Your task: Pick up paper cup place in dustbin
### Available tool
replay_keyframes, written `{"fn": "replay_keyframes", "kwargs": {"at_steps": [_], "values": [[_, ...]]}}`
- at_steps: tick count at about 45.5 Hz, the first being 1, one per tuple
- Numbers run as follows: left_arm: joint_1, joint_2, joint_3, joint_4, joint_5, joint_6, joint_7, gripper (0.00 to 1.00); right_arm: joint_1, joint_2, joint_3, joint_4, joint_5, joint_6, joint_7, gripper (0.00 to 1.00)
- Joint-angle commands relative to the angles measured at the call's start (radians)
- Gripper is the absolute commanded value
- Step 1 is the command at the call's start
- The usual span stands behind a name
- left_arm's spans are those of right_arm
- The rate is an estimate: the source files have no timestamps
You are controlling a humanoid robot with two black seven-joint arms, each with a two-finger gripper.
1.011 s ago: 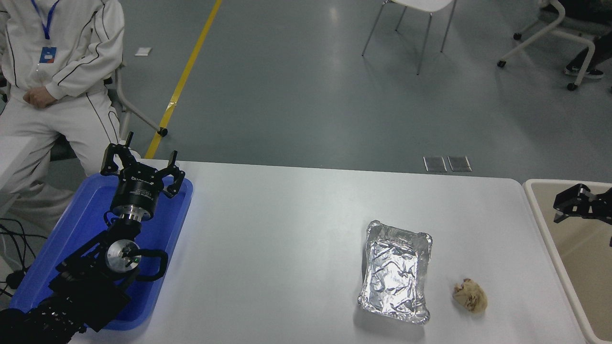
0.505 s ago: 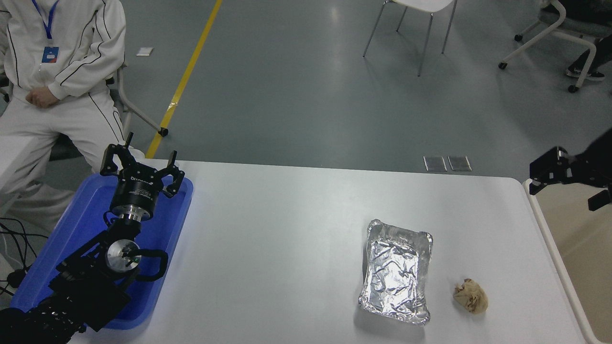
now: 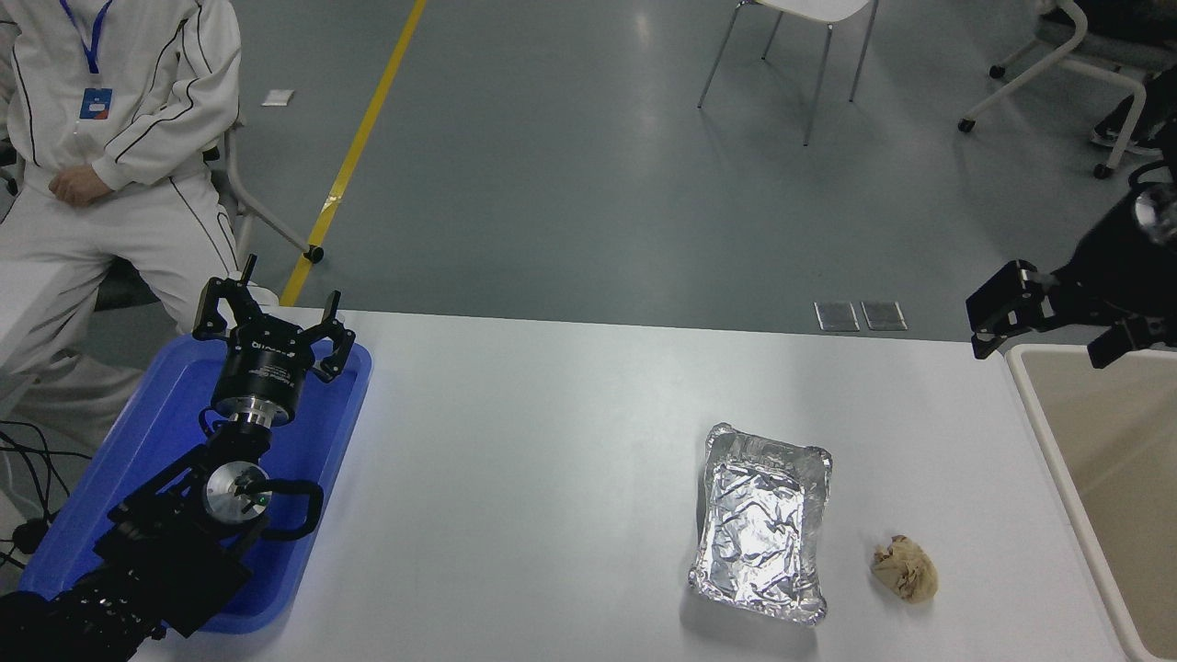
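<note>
Head view: we see our right gripper [image 3: 1048, 322] raised above the dustbin's [image 3: 1034, 405] far left corner, fingers spread and empty. The paper cup is probably hidden inside. Our left gripper [image 3: 273, 317] rests splayed over the blue tray [image 3: 156, 405].

A: What colours are on the table [image 3: 552, 441]?
B: The table is white. The tray [image 3: 303, 460] at the left is bright blue, the foil tray [image 3: 761, 524] crinkled silver, the wad [image 3: 906, 568] brown.
A: And the dustbin [image 3: 1057, 441]?
B: Beige inside, pale cream rim.
A: The arms?
B: Black, both grippers too: left [image 3: 273, 324], right [image 3: 1048, 322].
A: The person [image 3: 110, 138]?
B: White clothes with thin dark lines, blue lanyard.
</note>
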Motion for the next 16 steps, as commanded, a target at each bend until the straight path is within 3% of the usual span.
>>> {"fn": "replay_keyframes", "kwargs": {"at_steps": [1, 16], "values": [[0.0, 0.0, 0.001, 0.0, 0.0, 0.0, 0.0, 1.0, 0.008, 0.013, 0.031, 0.005, -0.026, 0.001, 0.0, 1.0], [0.0, 0.0, -0.001, 0.0, 0.0, 0.0, 0.0, 1.0, 0.015, 0.011, 0.034, 0.001, -0.025, 0.001, 0.0, 1.0]]}}
